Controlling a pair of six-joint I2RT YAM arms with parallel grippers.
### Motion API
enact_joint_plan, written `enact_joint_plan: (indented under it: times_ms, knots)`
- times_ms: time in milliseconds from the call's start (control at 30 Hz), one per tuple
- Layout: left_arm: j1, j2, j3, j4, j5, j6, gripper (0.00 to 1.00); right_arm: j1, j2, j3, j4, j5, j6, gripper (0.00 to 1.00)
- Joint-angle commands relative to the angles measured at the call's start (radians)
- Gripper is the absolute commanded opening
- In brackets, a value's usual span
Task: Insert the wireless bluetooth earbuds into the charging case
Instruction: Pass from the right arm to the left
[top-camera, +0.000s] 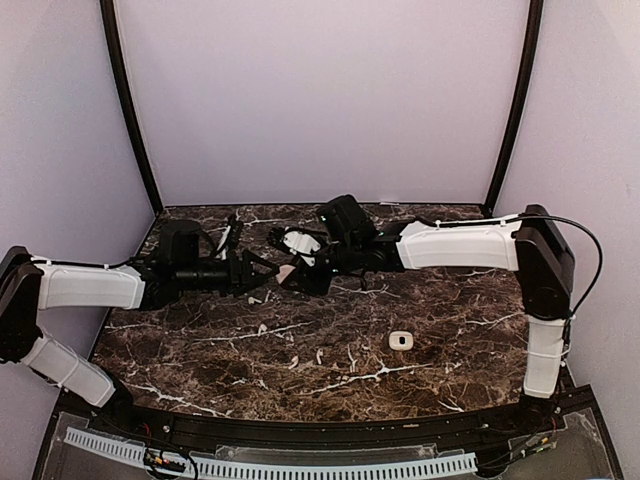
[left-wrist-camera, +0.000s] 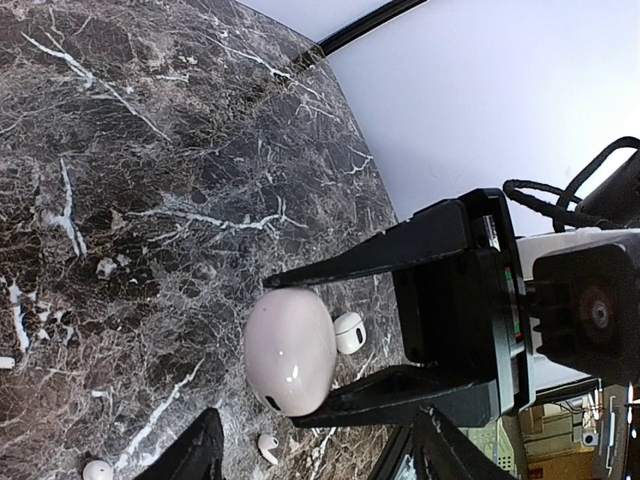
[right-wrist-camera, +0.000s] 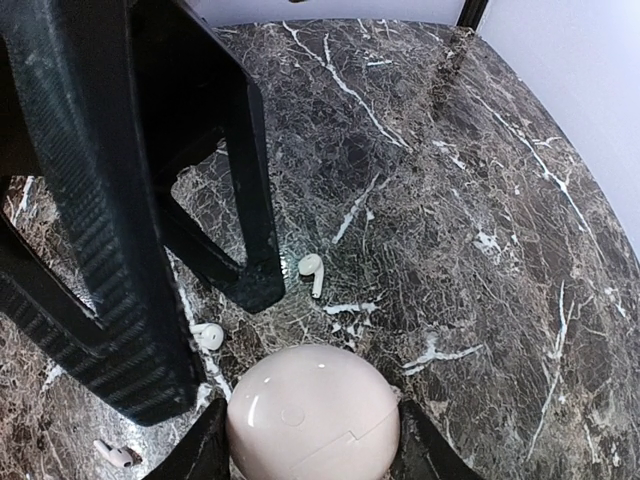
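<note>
A closed, pale pink charging case (right-wrist-camera: 310, 415) is held above the marble table (top-camera: 450, 300). My right gripper (right-wrist-camera: 308, 452) is shut on it, one fingertip on each side. The case also shows in the left wrist view (left-wrist-camera: 290, 350) and in the top view (top-camera: 287, 272). My left gripper (left-wrist-camera: 315, 465) is open and empty, facing the case from close by. In the left wrist view one white earbud (left-wrist-camera: 348, 332) lies just behind the case between the right fingers (left-wrist-camera: 350, 262), and another earbud (left-wrist-camera: 267, 446) lies in front of it. In the right wrist view, earbuds (right-wrist-camera: 312, 268) (right-wrist-camera: 208, 335) lie by the left gripper's fingers (right-wrist-camera: 245, 180).
A small white case (top-camera: 401, 341) sits alone at the near right of the table. One more earbud (right-wrist-camera: 113, 455) lies at the lower left of the right wrist view. Both arms meet at the table's middle back. Purple walls enclose the table.
</note>
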Motion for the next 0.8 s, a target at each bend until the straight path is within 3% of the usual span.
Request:
enact_joint_plan:
  times_ms: [0,767]
  knots:
    - [0.007,0.002,0.005,0.031,0.029,-0.009,0.62,0.015,-0.054,0.000,0.032,0.007,-0.012,0.41]
    - [0.007,0.054,-0.010,0.165,0.120,-0.088,0.45,0.044,-0.066,0.009,0.031,0.019,-0.026,0.41]
